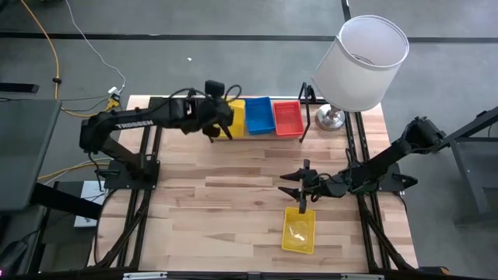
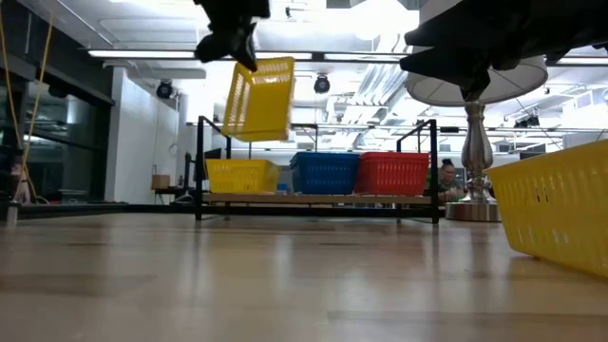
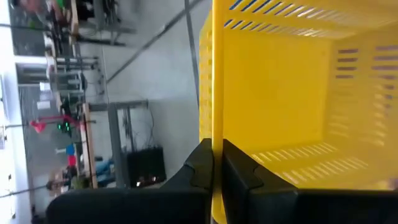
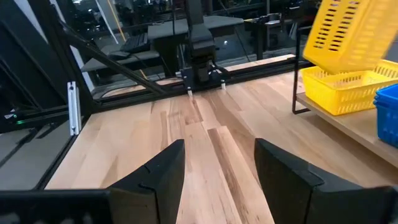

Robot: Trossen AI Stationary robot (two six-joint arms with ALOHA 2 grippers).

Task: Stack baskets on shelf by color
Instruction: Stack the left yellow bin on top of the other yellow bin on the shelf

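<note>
Yellow basket [image 2: 258, 98] pinched by rim in left hand [image 3: 216, 163], tilted above yellow basket on shelf [image 2: 242, 175]. Next: level, lower, nest it. Right hand [image 4: 217, 163] spread, idle.

Three yellow baskets [image 2: 258, 100]; one blue basket [image 1: 258, 115]; one red basket [image 1: 288, 118]; one lamp [image 1: 359, 64].

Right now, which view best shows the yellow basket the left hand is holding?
The low view: the held yellow basket hangs tilted above the shelf's yellow basket. The right wrist view shows this too; the left wrist view its pinched rim and much of its inside; the high view mostly hides it.
</note>
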